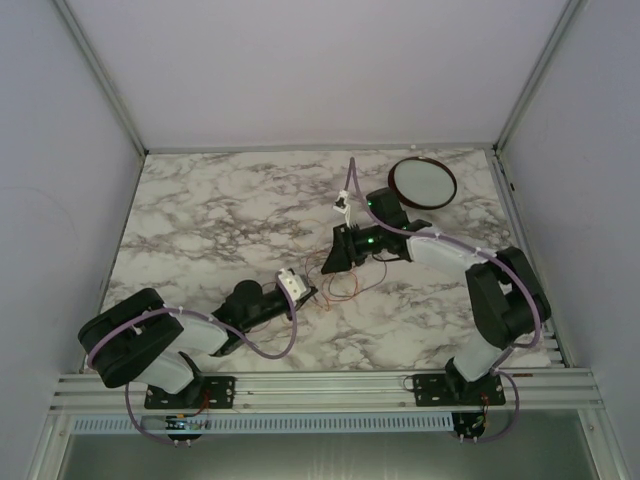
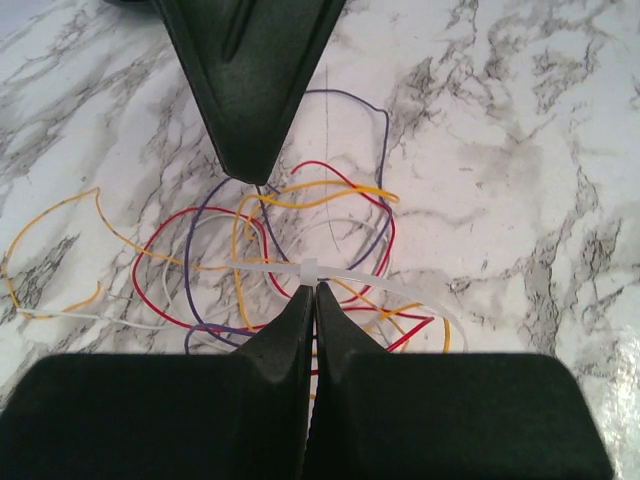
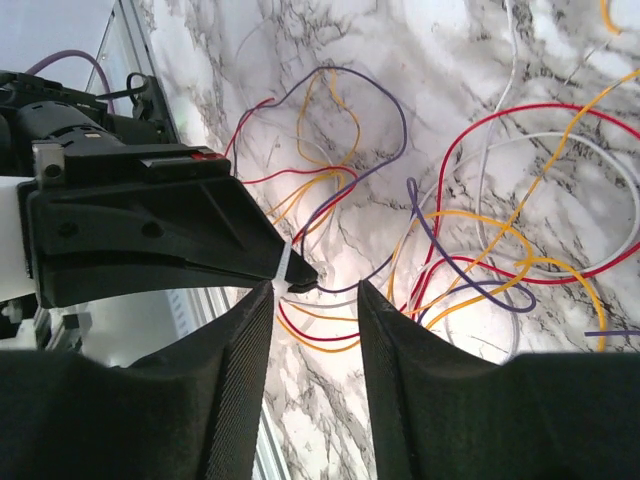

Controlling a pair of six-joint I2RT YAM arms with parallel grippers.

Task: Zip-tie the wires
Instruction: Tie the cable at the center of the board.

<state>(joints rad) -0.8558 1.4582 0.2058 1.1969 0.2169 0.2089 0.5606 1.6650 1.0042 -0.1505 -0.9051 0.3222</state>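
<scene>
marble-patterned table [image 1: 200,220], pale walls [image 1: 60,150] around; tangled wires [image 2: 237,235] on it. left gripper [image 2: 313,293] pinches the white zip tie [image 2: 308,268], right gripper [image 3: 315,290] gapes.

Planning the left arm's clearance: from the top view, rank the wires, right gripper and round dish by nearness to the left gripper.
1. wires: just right of the left gripper, at its tips.
2. right gripper: a little farther back and right.
3. round dish: far back right.
</scene>
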